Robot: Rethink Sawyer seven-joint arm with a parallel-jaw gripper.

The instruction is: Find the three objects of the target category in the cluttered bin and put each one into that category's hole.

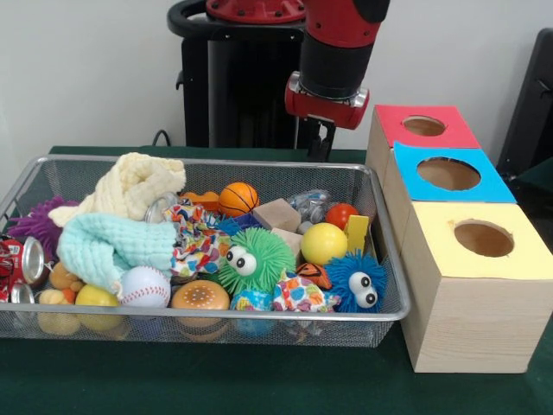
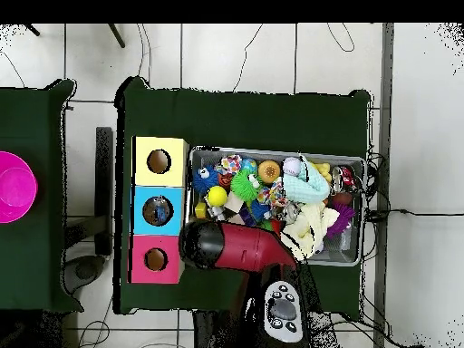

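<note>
A wire mesh bin (image 1: 390, 298) holds a jumble of toys. Among them are an orange basketball (image 1: 238, 198), a yellow ball (image 1: 324, 243), a baseball (image 1: 144, 286), a small red ball (image 1: 340, 214), a green googly-eyed fuzzy toy (image 1: 253, 259) and a blue one (image 1: 359, 281). Beside the bin stands a wooden box with a red-topped hole (image 1: 423, 125), a blue-topped hole (image 1: 448, 173) and a yellow-topped hole (image 1: 484, 238). My gripper (image 1: 320, 143) hangs behind the bin's far wall, near the red end of the box, with nothing seen in it. In the overhead view the arm (image 2: 240, 246) covers it.
Also in the bin lie a cream cloth (image 1: 130, 186), a mint cloth (image 1: 108, 246), a patterned cloth (image 1: 197, 238), a wooden block (image 1: 276, 214), a yellow block (image 1: 356, 232), a burger toy (image 1: 200, 296), a purple fuzzy toy (image 1: 39, 223) and a soda can (image 1: 22, 259). A pink bowl (image 2: 16, 186) sits on a separate table.
</note>
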